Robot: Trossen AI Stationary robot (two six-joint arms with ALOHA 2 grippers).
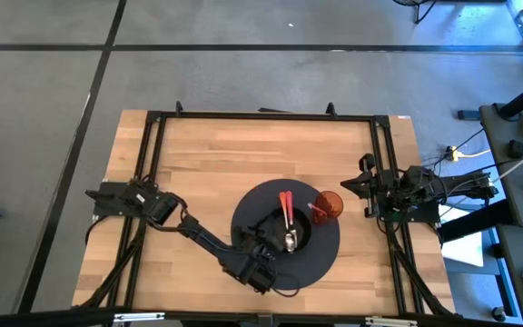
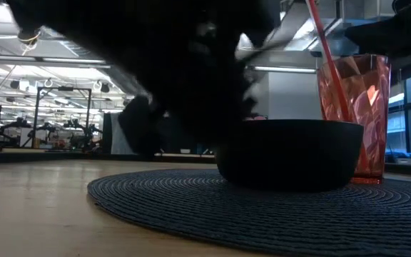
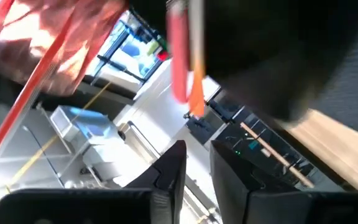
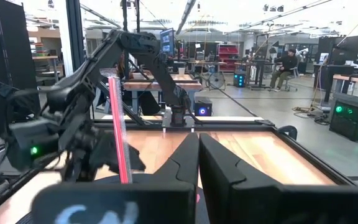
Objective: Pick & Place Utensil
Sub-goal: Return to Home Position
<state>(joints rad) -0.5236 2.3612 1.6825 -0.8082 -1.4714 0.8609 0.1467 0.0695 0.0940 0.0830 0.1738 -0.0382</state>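
A black bowl stands on a round dark placemat. In it lies the utensil: its silver head rests inside the bowl and its orange-red handle leans over the far rim. A second orange handle lies beside it. My left gripper hovers at the bowl's near-left side, its fingers slightly open, with the handles just beyond the fingertips and nothing between them. My right gripper waits shut at the table's right edge.
A red faceted cup with a red straw stands on the placemat just right of the bowl. Black frame rails run around the wooden table. Bare wood lies at the far side and the near left.
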